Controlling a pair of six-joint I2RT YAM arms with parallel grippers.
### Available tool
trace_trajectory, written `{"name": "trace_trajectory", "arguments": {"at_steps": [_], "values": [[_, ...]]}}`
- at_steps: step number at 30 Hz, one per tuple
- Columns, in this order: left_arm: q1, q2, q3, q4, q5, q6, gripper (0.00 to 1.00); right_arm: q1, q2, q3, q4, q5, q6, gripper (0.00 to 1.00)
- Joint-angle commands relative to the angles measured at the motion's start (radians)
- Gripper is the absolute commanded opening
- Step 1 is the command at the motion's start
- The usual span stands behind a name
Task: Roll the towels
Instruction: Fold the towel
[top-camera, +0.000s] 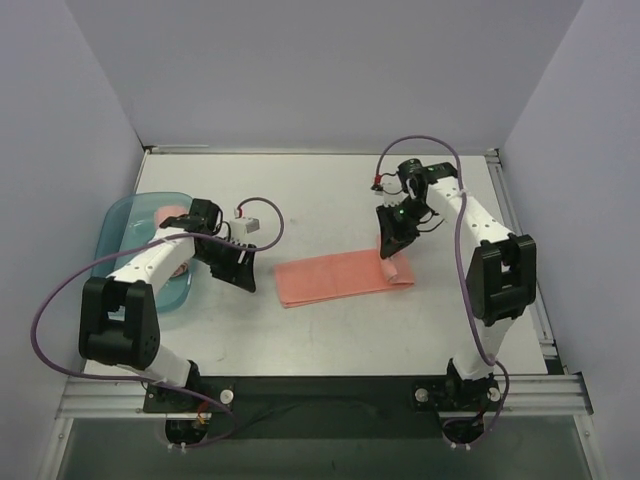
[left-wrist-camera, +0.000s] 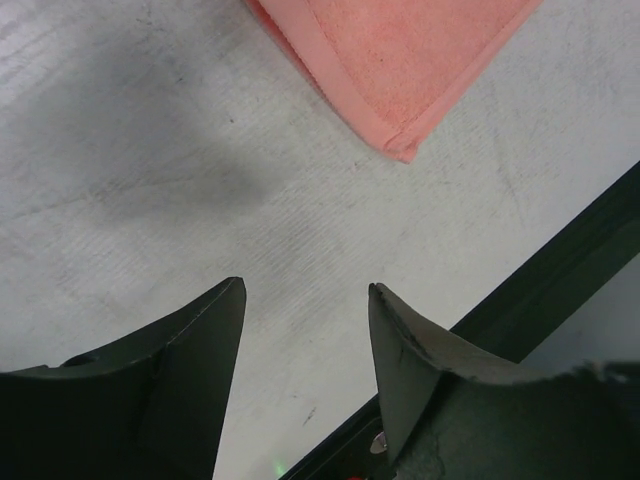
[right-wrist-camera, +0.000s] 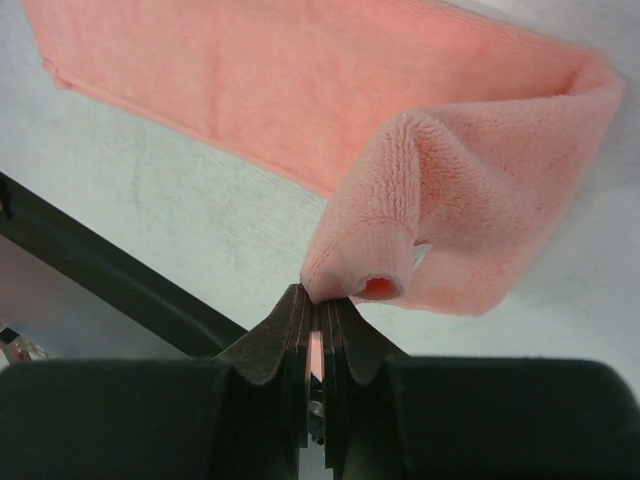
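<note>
A salmon-pink towel (top-camera: 335, 277) lies flat in the middle of the table, its right end lifted off the table. My right gripper (top-camera: 391, 246) is shut on the edge of that lifted end; in the right wrist view the fold (right-wrist-camera: 450, 215) bulges just past the closed fingertips (right-wrist-camera: 320, 303). My left gripper (top-camera: 243, 268) is open and empty, left of the towel's left end, whose corner (left-wrist-camera: 400, 148) shows ahead of it. A pink rolled towel (top-camera: 170, 216) lies in the teal tray (top-camera: 118, 228), partly hidden by the left arm.
The teal tray sits at the table's left edge under the left arm. A black rail (top-camera: 330, 385) runs along the near edge, also seen in the left wrist view (left-wrist-camera: 560, 270). Grey walls enclose the table at the back and sides.
</note>
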Motion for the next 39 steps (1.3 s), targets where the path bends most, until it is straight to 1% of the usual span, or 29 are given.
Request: {"name": "trace_trajectory", "arguments": {"at_steps": [1, 2, 3, 6, 8, 10, 15, 19, 24, 26, 39], "values": [[0.009, 0.025, -0.009, 0.051, 0.112, -0.030, 0.62, 0.078, 0.050, 0.038, 0.005, -0.039, 0.059, 0.00], [0.012, 0.033, -0.012, 0.057, 0.135, -0.033, 0.55, 0.095, 0.065, 0.047, 0.017, -0.041, 0.073, 0.00], [0.012, 0.047, -0.012, 0.065, 0.170, -0.037, 0.53, 0.119, 0.075, 0.050, 0.024, -0.041, 0.079, 0.00], [0.012, 0.071, -0.011, 0.108, 0.214, -0.072, 0.46, 0.150, 0.105, 0.073, 0.044, -0.041, 0.101, 0.00], [0.012, 0.087, -0.006, 0.136, 0.264, -0.102, 0.44, 0.174, 0.127, 0.087, 0.048, -0.041, 0.101, 0.00], [0.011, 0.113, -0.003, 0.159, 0.331, -0.133, 0.38, 0.190, 0.141, 0.110, 0.050, -0.042, 0.130, 0.00], [0.008, 0.200, 0.000, 0.212, 0.393, -0.193, 0.30, 0.211, 0.174, 0.151, 0.050, -0.055, 0.159, 0.00], [-0.006, 0.266, 0.026, 0.245, 0.403, -0.227, 0.29, 0.233, 0.200, 0.184, 0.048, -0.064, 0.171, 0.00], [-0.032, 0.311, 0.043, 0.269, 0.379, -0.227, 0.28, 0.265, 0.227, 0.207, 0.047, -0.073, 0.179, 0.00], [-0.038, 0.317, 0.038, 0.275, 0.370, -0.253, 0.28, 0.276, 0.233, 0.213, 0.048, -0.073, 0.182, 0.00], [-0.043, 0.320, 0.017, 0.288, 0.356, -0.256, 0.28, 0.325, 0.283, 0.254, 0.048, -0.076, 0.201, 0.00]]}}
